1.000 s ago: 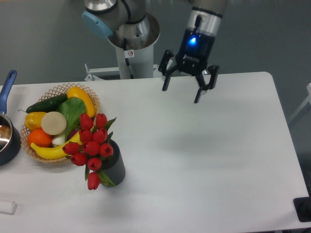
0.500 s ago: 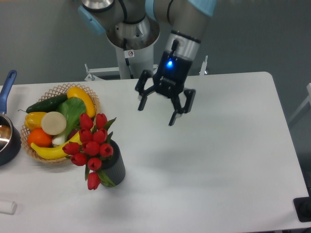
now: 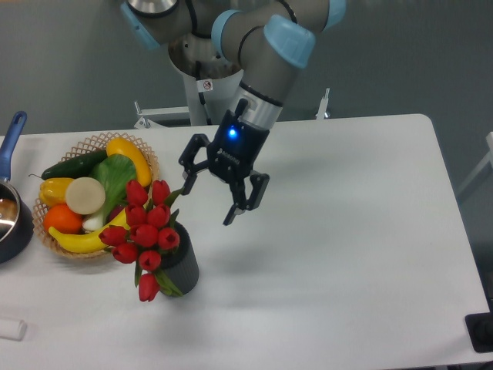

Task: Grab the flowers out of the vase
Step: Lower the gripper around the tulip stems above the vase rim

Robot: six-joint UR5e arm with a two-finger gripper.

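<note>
Claw [image 3: 208,206]: spread wide, empty, hung above bench [image 3: 347,231], just right of flowers [image 3: 145,229]. Flowers: red tulips, seated in ribbed dark vase [image 3: 183,269], front-left on bench, touching wicker basket [image 3: 92,142] of produce.

Red flowers [image 3: 144,231], ribbed dark grey vase [image 3: 183,267], white table [image 3: 347,231].

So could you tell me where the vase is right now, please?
The vase stands at the table's front left in the camera view, holding the flowers, just right of the wicker basket and below-left of the open tool.
</note>
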